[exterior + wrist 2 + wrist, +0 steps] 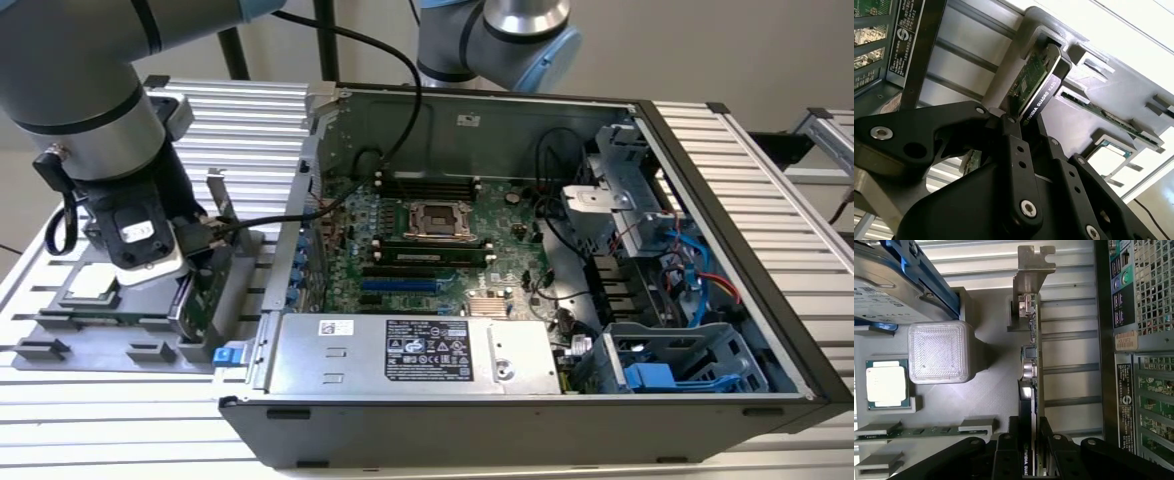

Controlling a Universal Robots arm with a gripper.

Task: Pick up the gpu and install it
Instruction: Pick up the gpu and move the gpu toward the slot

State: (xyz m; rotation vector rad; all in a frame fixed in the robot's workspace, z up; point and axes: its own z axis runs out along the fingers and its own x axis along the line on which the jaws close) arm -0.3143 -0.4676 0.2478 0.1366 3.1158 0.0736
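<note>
— Where's the gpu [200, 292] now?
— At the exterior view's left, standing on edge in the grey holder [123, 346] on the table [107, 425]. The gripper [184, 262] is clamped onto its upper edge. In the first wrist view the fingers [1048, 440] pinch both faces.
— What worries you?
— That thin hold. Lifted crooked, it could bind in the holder and twist loose. Further right, its bracket [1031, 270] might clip the computer case [697, 232] wall.

Table [747, 150]: ribbed silver aluminium slats, brightly lit, pale glare on the ridges. Wall [721, 50]: plain white, behind the table. Black post [235, 50]: thin, upright, against the wall at the exterior view's left.
</note>
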